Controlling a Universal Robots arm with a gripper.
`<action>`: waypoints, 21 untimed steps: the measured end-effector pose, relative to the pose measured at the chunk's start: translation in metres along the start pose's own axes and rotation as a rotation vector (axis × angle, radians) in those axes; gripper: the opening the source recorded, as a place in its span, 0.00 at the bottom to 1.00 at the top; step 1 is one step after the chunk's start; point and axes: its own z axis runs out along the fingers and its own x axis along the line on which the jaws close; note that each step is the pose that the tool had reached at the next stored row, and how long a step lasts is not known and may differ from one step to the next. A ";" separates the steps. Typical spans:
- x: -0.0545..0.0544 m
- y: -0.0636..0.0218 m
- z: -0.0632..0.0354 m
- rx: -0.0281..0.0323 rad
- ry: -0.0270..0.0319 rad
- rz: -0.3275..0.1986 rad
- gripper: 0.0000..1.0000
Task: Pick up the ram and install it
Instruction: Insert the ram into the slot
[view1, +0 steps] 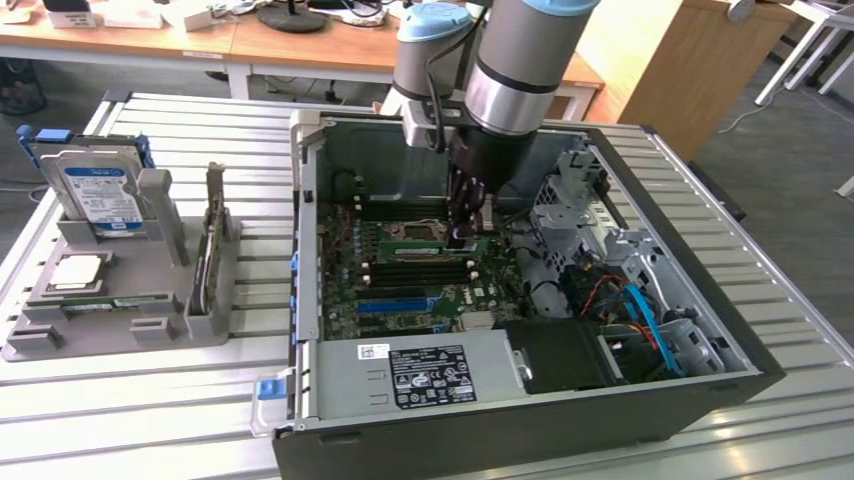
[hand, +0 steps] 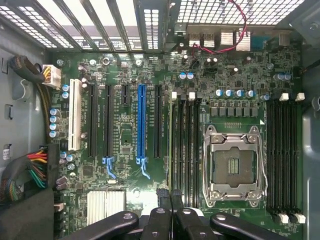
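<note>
My gripper (view1: 465, 238) reaches down into the open computer case (view1: 694, 300), over the memory slots beside the processor socket (hand: 234, 165). The ram (view1: 414, 243), a slim green stick, lies along the slots at the fingertips. In the wrist view the ram (hand: 170, 145) appears edge-on as a thin pale-green line beside the black memory slots (hand: 187, 145). Its near end sits between the two dark fingertips (hand: 162, 194), which are closed on it. I cannot tell whether it is pressed fully into its slot.
A grey holder (view1: 120, 330) at the exterior view's left carries a hard drive (view1: 100, 195), a processor (view1: 78, 270), a small green stick (view1: 118, 301) and an upright card (view1: 207, 255). Inside the case are the power supply (view1: 420, 370), blue and orange cables (view1: 641, 310) and a blue expansion slot (hand: 140, 125).
</note>
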 end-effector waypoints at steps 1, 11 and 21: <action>0.000 0.0000 0.0000 -0.0001 0.0000 0.000 0.12; 0.000 0.0003 0.0011 0.0124 -0.0001 0.000 0.12; 0.000 0.0008 0.0021 0.0123 0.0000 0.000 0.12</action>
